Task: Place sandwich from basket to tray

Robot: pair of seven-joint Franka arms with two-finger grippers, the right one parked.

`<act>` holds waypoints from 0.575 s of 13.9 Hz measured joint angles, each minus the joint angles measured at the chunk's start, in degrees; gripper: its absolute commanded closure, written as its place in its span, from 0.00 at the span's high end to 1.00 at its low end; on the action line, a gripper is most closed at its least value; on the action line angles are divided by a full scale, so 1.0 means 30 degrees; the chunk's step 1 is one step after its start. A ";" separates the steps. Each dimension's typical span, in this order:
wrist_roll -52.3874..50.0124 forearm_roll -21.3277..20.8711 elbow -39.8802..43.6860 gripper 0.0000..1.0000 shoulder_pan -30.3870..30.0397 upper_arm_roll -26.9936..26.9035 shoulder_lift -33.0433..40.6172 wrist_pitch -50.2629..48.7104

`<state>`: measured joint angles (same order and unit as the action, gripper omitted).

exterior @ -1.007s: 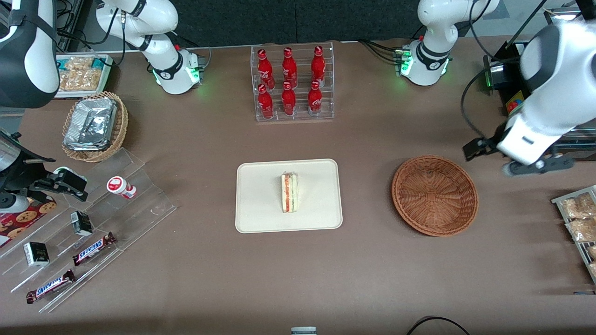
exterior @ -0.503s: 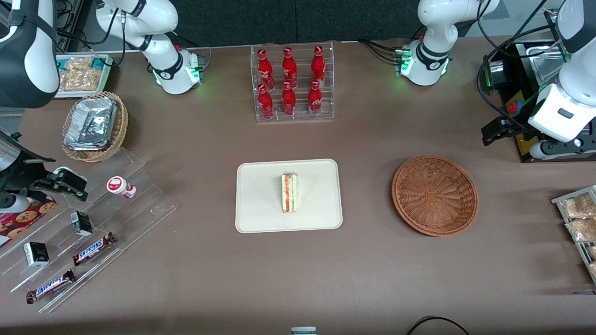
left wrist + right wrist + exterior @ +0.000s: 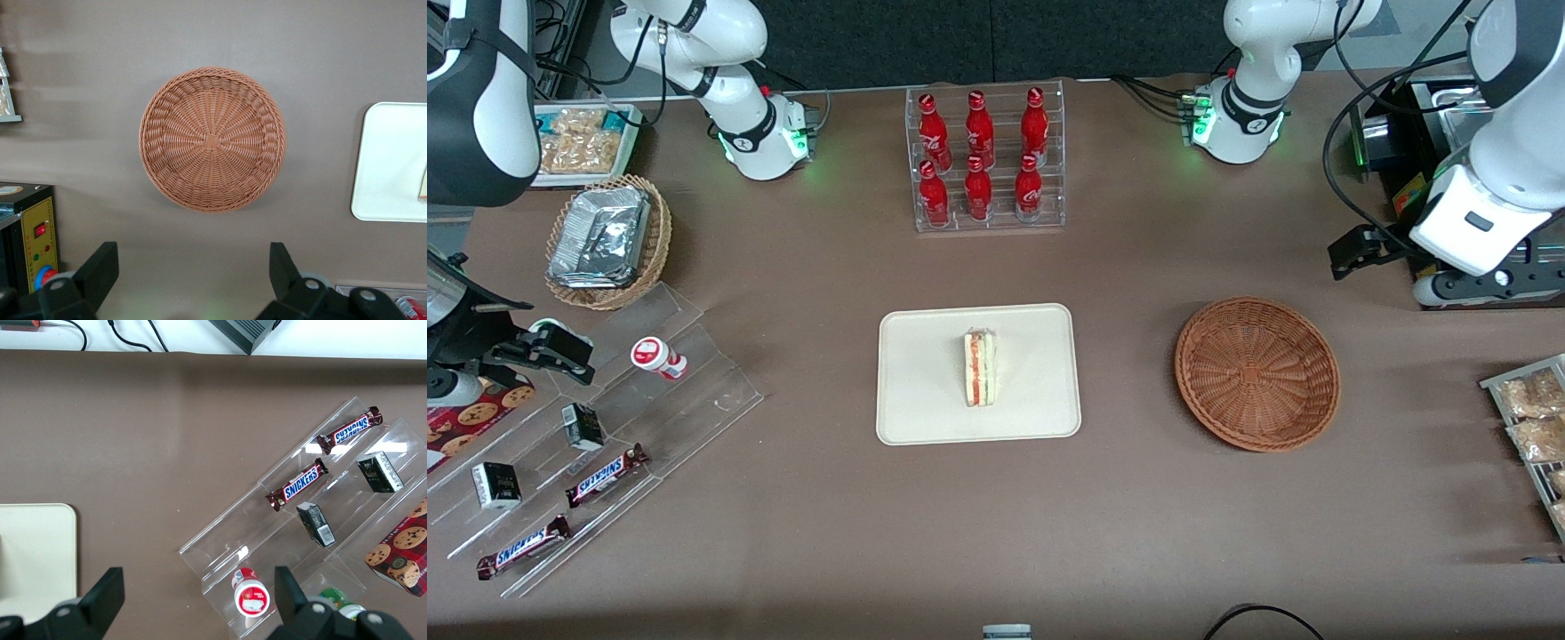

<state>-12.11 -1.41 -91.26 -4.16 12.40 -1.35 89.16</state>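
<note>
The sandwich (image 3: pixel 980 368) lies near the middle of the cream tray (image 3: pixel 919 414), its long axis running from the front camera's side toward the rack of red cola bottles (image 3: pixel 984 158), the cut edge with its red-pink and green filling stripes facing up and the wider end nearer the camera. It is a small pale wedge with a faint plastic sheen, and it has not shifted over the last second. The reddish-brown wicker basket (image 3: pixel 1257 372) sits empty beside the tray, toward the working arm's end of the table. What has changed is the arm: the gripper (image 3: pixel 193 272), which half a second ago hung farther out toward the table's end, has swung back a little nearer the basket and hovers high, its fingers (image 3: pixel 99 268) spread wide apart and holding nothing.
</note>
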 measured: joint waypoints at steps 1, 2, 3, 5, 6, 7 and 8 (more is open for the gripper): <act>0.0000 0.0000 0.0069 1.00 0.0681 -0.0751 0.0005 0.0000; 0.0010 0.0001 0.0136 1.00 0.0991 -0.1186 0.0016 0.0000; 0.0055 0.0005 0.0217 1.00 0.1075 -0.1384 0.0032 -0.0001; 0.0222 0.0021 0.0348 1.00 0.1130 -0.1506 0.0201 -0.0036; 0.0260 0.0025 0.0367 1.00 0.1215 -0.1532 0.0412 -0.0055; 0.0262 0.0029 0.0328 1.00 0.1306 -0.1543 0.0727 -0.0109; 0.0262 0.0034 0.0091 1.00 0.1364 -0.1543 0.1211 -0.0092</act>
<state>-11.32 -1.31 -90.98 -0.07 7.78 2.29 88.89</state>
